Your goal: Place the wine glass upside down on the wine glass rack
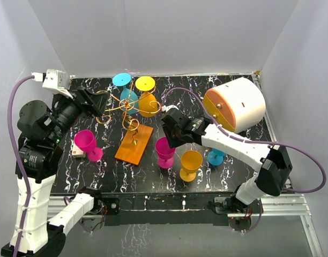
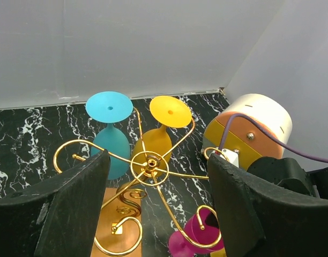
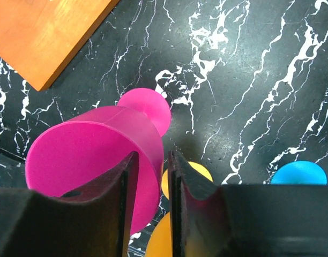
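Item: wine glass [image 3: 83,150], magenta, mouth up.
Location: near middle of the black marbled desk [image 1: 99,176], just right of the near end of the wine glass rack [image 1: 134,143]. It stands apart from the rack and is not hung.
Right claw [image 3: 152,160]: nearly closed, closing on the glass's rim wall, with one finger inside the bowl and the other [image 3: 196,203] outside. Whether the foot touches the desk cannot be told.
Nearby, upright: yellow glass [image 1: 189,162] just right of the one at the right claw; cyan glass [image 1: 216,156] beyond that; second magenta glass [image 1: 88,143] left of the rack's orange base.
Left claw [image 2: 158,157]: spread wide, holding nothing, raised at the rack's left side. In the left wrist view the rack's gold hub shows between its fingers.
On the rack, far side, inverted: hanging cyan glass [image 2: 111,139] and hanging yellow glass [image 2: 156,142], side by side.
Far right: white-and-orange drum [image 1: 236,104].
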`<state>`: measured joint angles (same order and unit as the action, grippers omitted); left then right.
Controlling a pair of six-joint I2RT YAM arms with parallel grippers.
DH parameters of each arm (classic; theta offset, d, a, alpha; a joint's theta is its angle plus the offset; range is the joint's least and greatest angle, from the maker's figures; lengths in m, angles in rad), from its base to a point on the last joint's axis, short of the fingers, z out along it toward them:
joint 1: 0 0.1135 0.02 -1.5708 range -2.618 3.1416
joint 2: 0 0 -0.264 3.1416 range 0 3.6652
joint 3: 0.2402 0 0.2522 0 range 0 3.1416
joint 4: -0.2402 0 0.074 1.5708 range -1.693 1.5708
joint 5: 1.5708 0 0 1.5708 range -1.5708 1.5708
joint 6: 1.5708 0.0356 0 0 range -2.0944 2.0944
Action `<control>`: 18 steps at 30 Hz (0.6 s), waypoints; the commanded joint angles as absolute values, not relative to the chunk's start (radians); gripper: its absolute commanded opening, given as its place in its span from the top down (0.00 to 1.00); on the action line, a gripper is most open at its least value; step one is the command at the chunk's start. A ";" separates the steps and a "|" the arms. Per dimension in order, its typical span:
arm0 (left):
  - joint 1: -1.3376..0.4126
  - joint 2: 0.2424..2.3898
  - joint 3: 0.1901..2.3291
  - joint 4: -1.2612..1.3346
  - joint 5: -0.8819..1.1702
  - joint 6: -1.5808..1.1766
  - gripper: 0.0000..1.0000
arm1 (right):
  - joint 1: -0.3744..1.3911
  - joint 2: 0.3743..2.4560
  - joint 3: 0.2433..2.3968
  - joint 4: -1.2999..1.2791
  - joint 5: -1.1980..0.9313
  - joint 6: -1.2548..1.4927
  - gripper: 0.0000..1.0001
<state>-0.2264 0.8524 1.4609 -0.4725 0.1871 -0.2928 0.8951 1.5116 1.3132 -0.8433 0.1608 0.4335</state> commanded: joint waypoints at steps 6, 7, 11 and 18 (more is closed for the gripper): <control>-0.223 0.828 1.482 -0.439 0.168 -0.269 0.27 | 0.905 1.480 1.366 -0.791 0.236 0.380 1.00; -0.224 0.829 1.480 -0.435 0.173 -0.270 0.27 | 0.905 1.470 1.366 -0.788 0.251 0.384 1.00; -0.223 0.837 1.487 -0.428 0.210 -0.264 0.19 | 0.905 1.400 1.347 -0.740 0.318 0.402 1.00; -0.224 0.852 1.459 -0.358 0.218 -0.281 0.01 | 0.905 1.202 1.252 -0.610 0.479 0.459 1.00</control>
<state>-0.2264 0.8436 1.4605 -0.4377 0.2016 -0.2760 0.9024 1.3205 1.2846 -0.7414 0.3351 0.4141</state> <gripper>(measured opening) 0.981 0.020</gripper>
